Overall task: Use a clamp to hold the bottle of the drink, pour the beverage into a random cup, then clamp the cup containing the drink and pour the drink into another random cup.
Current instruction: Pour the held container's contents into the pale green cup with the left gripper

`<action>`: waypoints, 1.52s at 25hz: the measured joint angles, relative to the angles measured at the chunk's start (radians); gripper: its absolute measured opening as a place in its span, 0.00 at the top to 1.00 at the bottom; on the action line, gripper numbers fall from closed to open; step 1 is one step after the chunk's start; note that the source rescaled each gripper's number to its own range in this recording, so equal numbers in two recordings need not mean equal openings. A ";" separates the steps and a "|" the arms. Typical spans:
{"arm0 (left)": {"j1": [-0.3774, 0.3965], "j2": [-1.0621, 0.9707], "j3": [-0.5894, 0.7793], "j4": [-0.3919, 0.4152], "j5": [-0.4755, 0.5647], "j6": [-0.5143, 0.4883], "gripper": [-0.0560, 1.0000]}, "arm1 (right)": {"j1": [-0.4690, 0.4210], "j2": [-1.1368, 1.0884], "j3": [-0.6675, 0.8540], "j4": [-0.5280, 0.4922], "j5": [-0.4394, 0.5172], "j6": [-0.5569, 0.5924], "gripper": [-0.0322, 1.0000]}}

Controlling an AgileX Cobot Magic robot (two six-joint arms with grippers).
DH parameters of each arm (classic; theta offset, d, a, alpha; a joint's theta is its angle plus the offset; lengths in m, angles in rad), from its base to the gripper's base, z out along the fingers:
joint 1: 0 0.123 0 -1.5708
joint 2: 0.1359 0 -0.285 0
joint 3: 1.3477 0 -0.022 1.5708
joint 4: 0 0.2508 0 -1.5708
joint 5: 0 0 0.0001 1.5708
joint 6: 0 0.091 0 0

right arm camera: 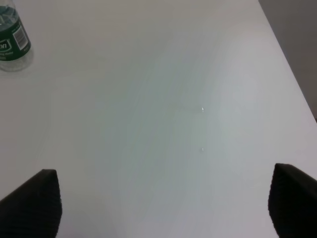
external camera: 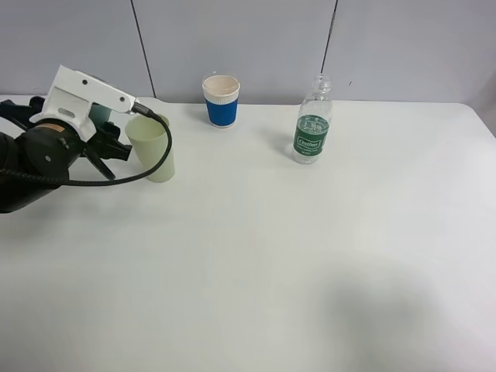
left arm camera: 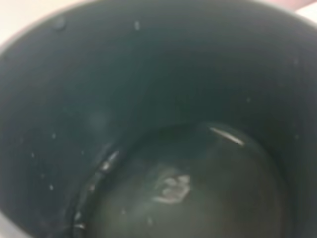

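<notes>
Pinched at its rim by the left gripper (external camera: pixel 122 147), the green cup (external camera: pixel 155 155) could be dropped when tilted; the right gripper (right arm camera: pixel 163 198) is seen open.

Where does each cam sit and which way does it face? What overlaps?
Exterior high: high off the arms, looking down across the table; left arm shows, right arm doesn't.
Left wrist: close over a cup, looking into its dark, wet inside; nothing of the arm shows.
Right wrist: above the table, looking down; both fingertips show, wide apart.
Shared: the bottle in exterior and right wrist views.
</notes>
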 joint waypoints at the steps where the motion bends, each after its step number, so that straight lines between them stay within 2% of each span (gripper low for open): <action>1: 0.000 0.000 -0.012 -0.004 0.005 0.031 0.94 | 0.000 0.000 0.000 0.000 0.000 0.000 0.33; 7: 0.000 0.001 -0.064 -0.042 0.033 0.258 0.94 | 0.000 0.000 0.000 0.000 0.000 0.000 0.33; 10: 0.000 0.001 -0.066 -0.044 0.033 0.317 0.94 | 0.000 0.000 0.000 0.000 0.000 0.000 0.33; 38: 0.022 0.001 -0.088 -0.077 0.032 0.587 0.94 | 0.000 0.000 0.000 0.000 0.000 0.000 0.33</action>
